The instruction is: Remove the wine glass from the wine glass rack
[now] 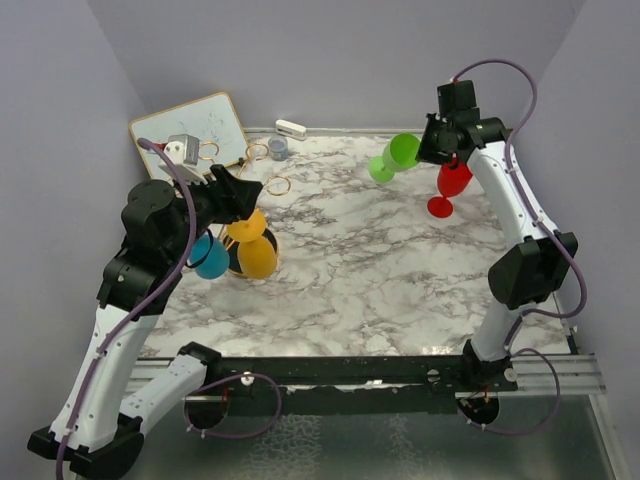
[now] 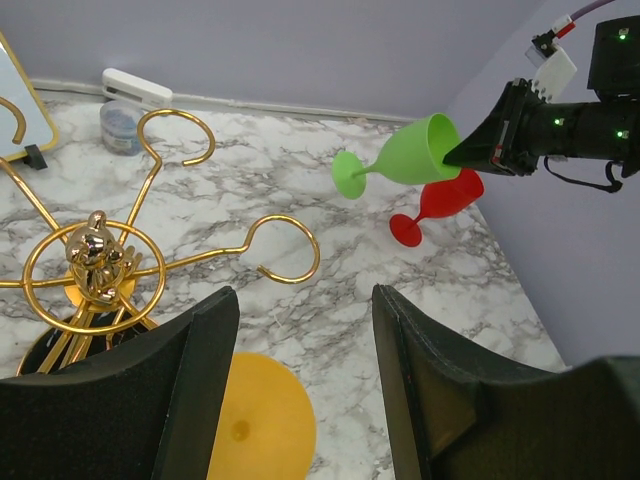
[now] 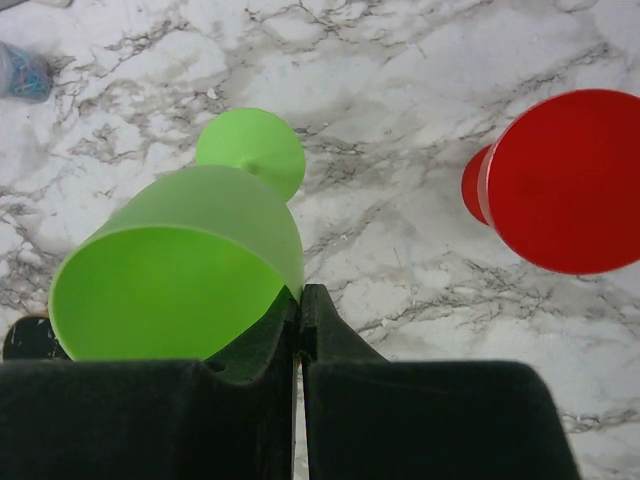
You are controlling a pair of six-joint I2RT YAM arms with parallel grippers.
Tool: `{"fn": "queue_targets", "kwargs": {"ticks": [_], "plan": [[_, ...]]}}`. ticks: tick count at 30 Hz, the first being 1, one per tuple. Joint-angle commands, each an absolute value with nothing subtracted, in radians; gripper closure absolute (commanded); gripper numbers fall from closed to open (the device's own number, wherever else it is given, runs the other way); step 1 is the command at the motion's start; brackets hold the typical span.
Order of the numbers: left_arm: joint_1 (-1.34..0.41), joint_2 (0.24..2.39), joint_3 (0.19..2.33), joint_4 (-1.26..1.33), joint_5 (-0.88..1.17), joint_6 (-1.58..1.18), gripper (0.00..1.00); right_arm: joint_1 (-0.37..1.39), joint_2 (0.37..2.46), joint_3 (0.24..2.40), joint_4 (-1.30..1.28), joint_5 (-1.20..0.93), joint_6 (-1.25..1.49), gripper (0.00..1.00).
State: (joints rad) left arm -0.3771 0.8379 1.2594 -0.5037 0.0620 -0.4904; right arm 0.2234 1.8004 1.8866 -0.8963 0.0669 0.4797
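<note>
The green wine glass [image 1: 403,152] is found well apart from the wine glass rack [image 2: 95,265], far off to the rack's right side and touching none of its gold loops. It is held by the right gripper [image 3: 300,305]. The gripper's two fingers are pressed almost together on the rim of the bowl, with only the thin green wall between them - one finger inside the bowl and one outside. The glass is tilted nearly on its side, with its round foot turned toward the rack.

A red wine glass [image 1: 452,180] is seen upright on the marble worktop [image 1: 350,270], farther from the rack than the green one and just beside it.

The left gripper [image 2: 305,300] is placed directly above the rack. Its fingers are spread wide and nothing is held between them - only the curled arms of the rack, part of an orange glass and the worktop are seen in the gap.

At the near side of the rack an orange glass [image 1: 258,257] and a blue glass [image 1: 211,258] are seen close against it. Behind the rack a white board [image 1: 195,125] leans at the wall, and a small grey cup [image 1: 277,148] stands near it.
</note>
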Motion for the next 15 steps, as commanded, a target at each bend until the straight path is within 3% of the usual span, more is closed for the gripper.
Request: {"fn": "queue_targets", "kwargs": {"ticks": [1,6,15], "plan": [[-0.376,0.836,1.248,-0.504,0.047,-0.479,0.41,0.225,1.872,1.995,-1.11,0.209,0.555,0.99],[-0.377,0.836,1.241,-0.5,0.051,-0.481,0.41,0.215,1.934,1.999,-1.177,0.345,0.608,0.99],[-0.377,0.831,1.234,-0.513,0.042,-0.482,0.41,0.195,1.96,1.91,-1.136,0.354,0.636,0.99]]}}
